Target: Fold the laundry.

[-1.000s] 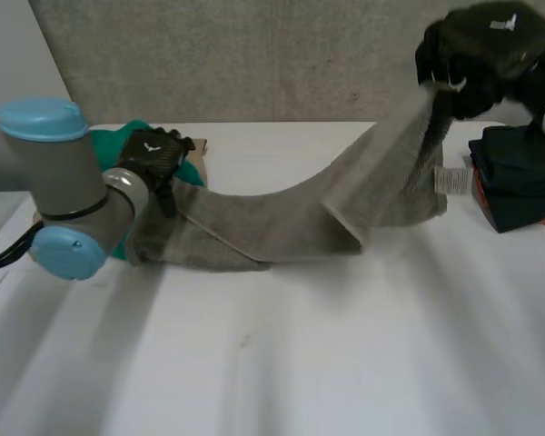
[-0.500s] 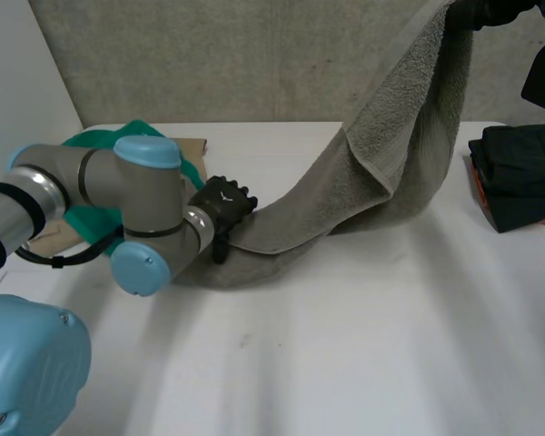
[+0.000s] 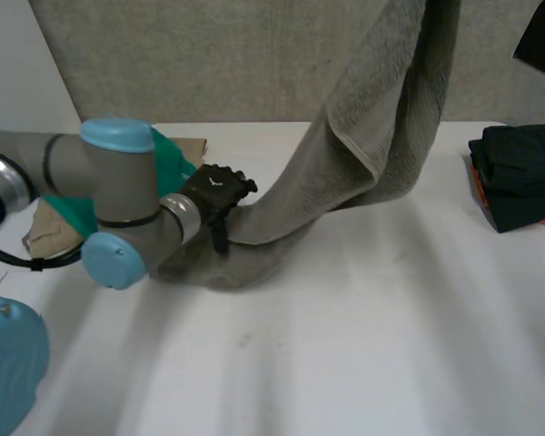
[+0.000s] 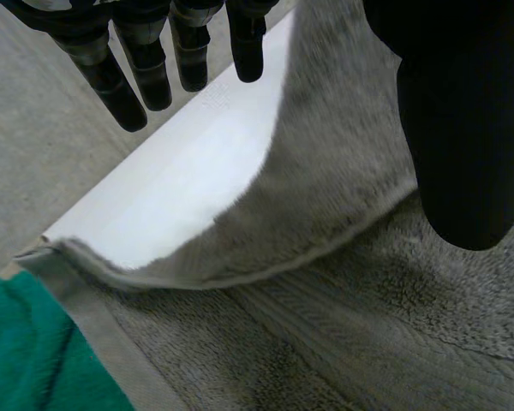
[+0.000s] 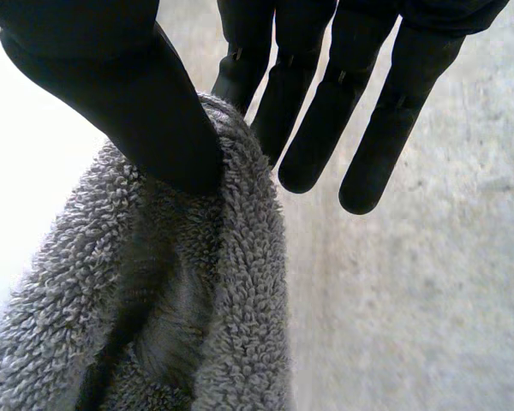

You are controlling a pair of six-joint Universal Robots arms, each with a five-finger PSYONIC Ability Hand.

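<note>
Grey towel (image 3: 381,127) hangs from R hand (image 5: 111,86) – thumb & one finger pinch its top fold, high over white table (image 3: 391,345). Low end lies by green cloth (image 3: 174,162) – L hand (image 3: 216,193) there, fingers straight, thumb on towel

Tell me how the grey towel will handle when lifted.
Probably floppy: the grey towel hangs in folds from the right hand, its low end lying on the table. Likely not slippery: thick looped pile sits pinched under its thumb.
</note>
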